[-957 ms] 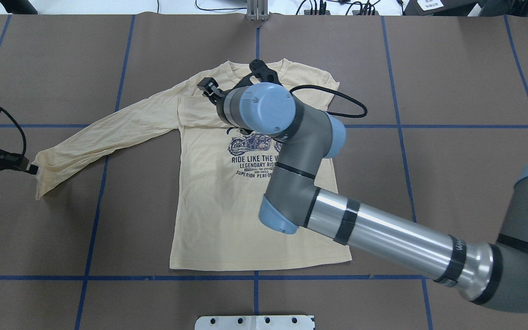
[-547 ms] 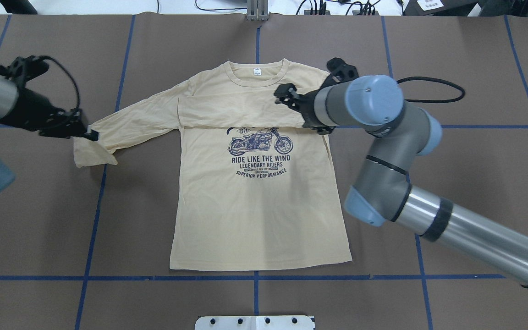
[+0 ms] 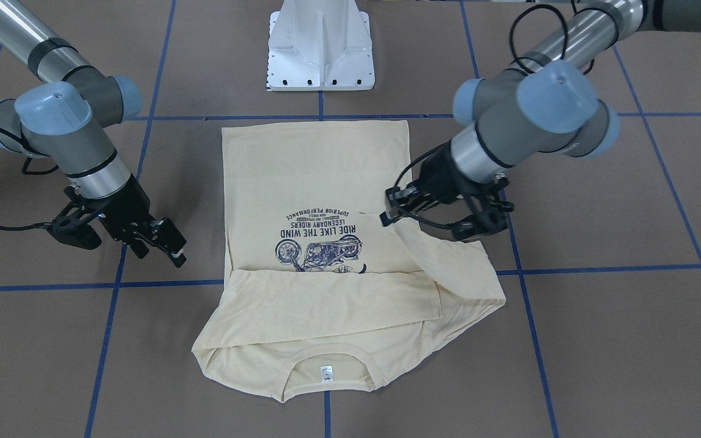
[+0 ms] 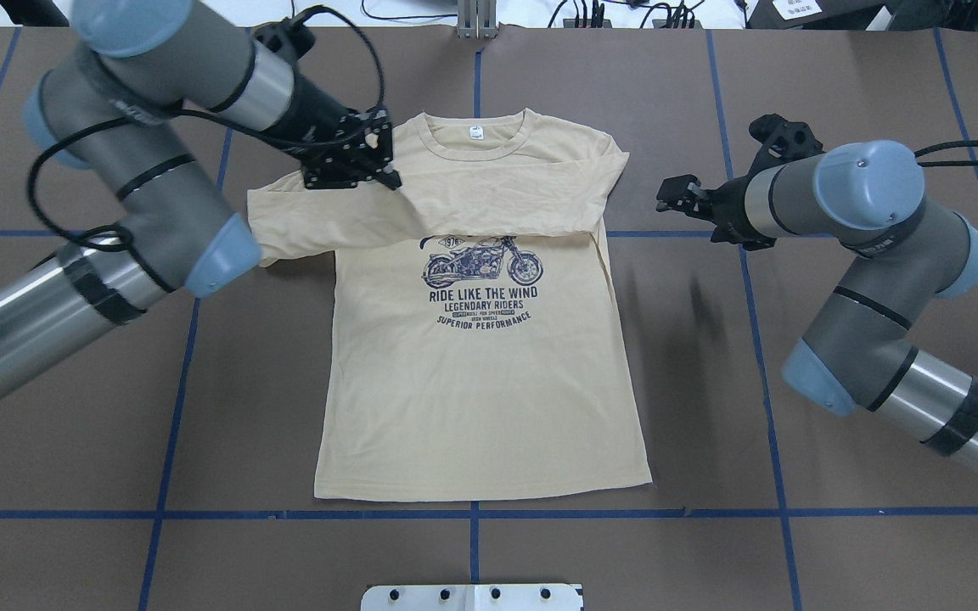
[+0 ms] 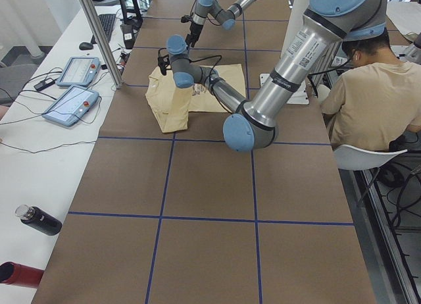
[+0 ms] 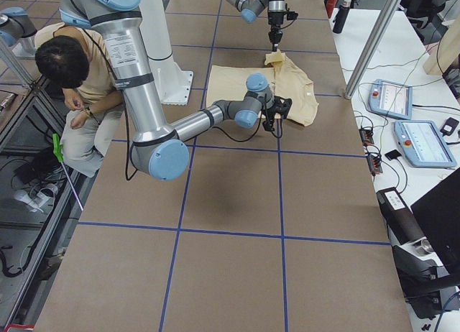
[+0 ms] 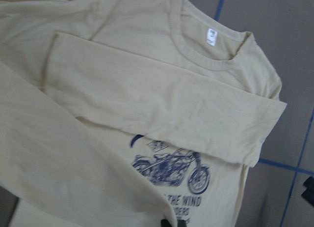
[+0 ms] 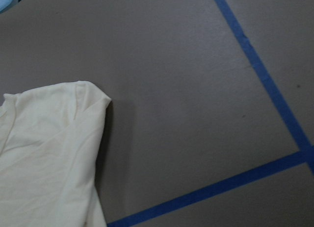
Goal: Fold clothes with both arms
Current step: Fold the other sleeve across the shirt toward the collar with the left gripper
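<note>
The cream-yellow long-sleeved T-shirt lies flat, print up, in the middle of the table; it also shows in the front-facing view. Its right sleeve lies folded across the chest. My left gripper is shut on the cuff of the left sleeve and holds it lifted over the shirt's left shoulder, as the front-facing view shows too. My right gripper is open and empty, off the shirt beside its right shoulder; in the front-facing view it hovers over bare table.
The white pedestal base stands at the robot's edge. Blue tape lines grid the brown table. A seated person, two teach pendants and bottles are beside the table.
My left gripper has carried the left sleeve cuff from the far left in over the shirt's shoulder. My right arm has drawn back to the right, off the shirt.
</note>
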Action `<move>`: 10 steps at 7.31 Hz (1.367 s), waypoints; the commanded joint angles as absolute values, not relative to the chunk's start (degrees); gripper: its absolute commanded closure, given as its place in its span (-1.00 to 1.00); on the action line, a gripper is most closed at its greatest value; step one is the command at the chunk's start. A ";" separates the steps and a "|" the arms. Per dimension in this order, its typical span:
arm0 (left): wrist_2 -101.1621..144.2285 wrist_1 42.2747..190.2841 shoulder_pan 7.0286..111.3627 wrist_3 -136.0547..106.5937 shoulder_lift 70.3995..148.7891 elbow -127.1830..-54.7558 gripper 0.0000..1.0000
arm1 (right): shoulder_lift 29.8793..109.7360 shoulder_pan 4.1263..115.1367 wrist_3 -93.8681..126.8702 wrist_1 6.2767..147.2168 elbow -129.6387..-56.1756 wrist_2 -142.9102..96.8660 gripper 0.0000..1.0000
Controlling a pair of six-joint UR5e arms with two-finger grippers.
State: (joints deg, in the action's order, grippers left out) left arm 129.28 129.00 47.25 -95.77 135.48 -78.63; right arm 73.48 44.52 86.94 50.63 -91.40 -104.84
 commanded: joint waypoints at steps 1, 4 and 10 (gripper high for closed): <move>120.35 136.62 44.13 -103.06 152.33 -57.85 1.00 | 82.13 45.26 80.98 41.56 -90.45 -104.77 -1.00; 111.46 142.98 42.19 -107.04 159.77 -45.55 1.00 | 84.02 45.09 80.16 35.24 -86.49 -105.03 -1.00; 102.84 149.85 39.56 -114.95 166.20 -34.89 0.93 | 84.90 45.09 80.86 35.07 -86.84 -104.85 -1.00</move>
